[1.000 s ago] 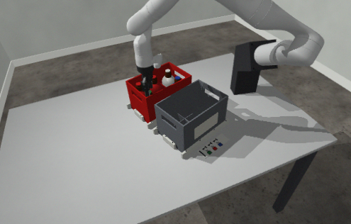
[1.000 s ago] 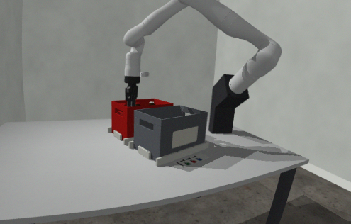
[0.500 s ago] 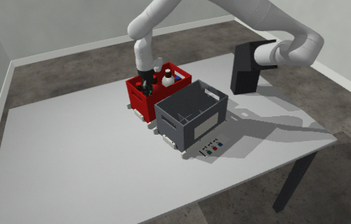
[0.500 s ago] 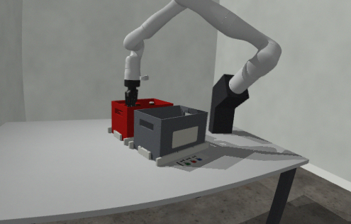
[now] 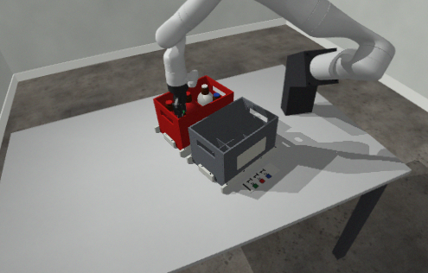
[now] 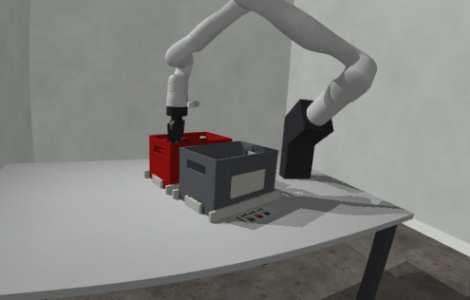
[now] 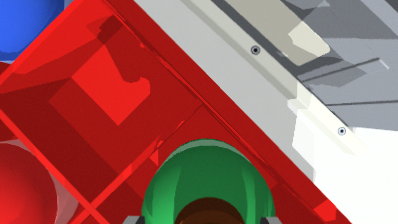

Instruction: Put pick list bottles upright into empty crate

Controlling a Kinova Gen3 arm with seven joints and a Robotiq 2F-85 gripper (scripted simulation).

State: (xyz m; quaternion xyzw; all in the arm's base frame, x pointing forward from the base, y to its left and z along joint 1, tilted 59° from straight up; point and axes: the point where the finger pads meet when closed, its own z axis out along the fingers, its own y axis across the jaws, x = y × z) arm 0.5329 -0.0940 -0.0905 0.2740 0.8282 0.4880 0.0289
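The gripper (image 5: 181,111) is lowered into the red crate (image 5: 175,125), its fingers partly open on either side of the green-labelled bottle (image 7: 207,185), not yet clamped on it. The empty grey crate (image 5: 214,157) is set just beside, with the pick list (image 5: 260,178) at its foot.
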